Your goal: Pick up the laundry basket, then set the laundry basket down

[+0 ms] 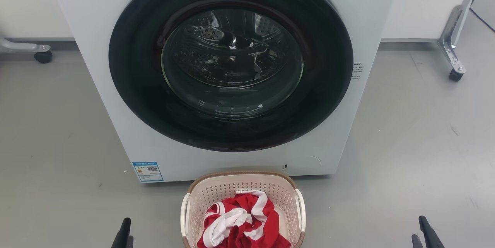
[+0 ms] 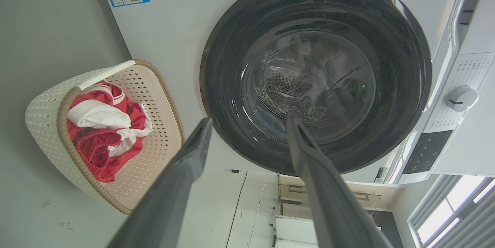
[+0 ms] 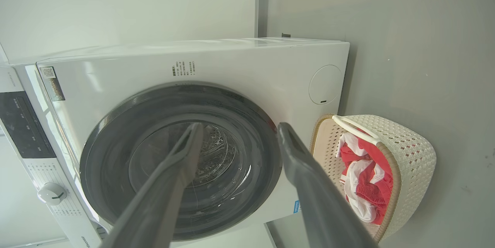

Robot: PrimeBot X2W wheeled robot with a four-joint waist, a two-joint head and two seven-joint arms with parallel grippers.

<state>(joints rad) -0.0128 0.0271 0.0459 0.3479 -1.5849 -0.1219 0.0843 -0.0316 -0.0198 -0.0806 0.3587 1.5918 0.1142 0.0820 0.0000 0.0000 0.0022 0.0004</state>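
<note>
— On grey floor (image 1: 406,143) before the white washer (image 1: 89,27) stands a cream perforated plastic laundry basket (image 1: 243,190). Hold where?
— By white side handles (image 1: 185,209); probably light, stiff. The left gripper (image 2: 249,124) and right gripper (image 3: 239,128) gape, empty

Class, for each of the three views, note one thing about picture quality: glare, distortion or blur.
Head view: even light, sharp; bright reflections streak the door glass of the washing machine. Left wrist view: wide-angle lens bows the machine's straight edges; the window is blown out white. Right wrist view: the near fingers look soft, while the laundry basket is crisp.
</note>
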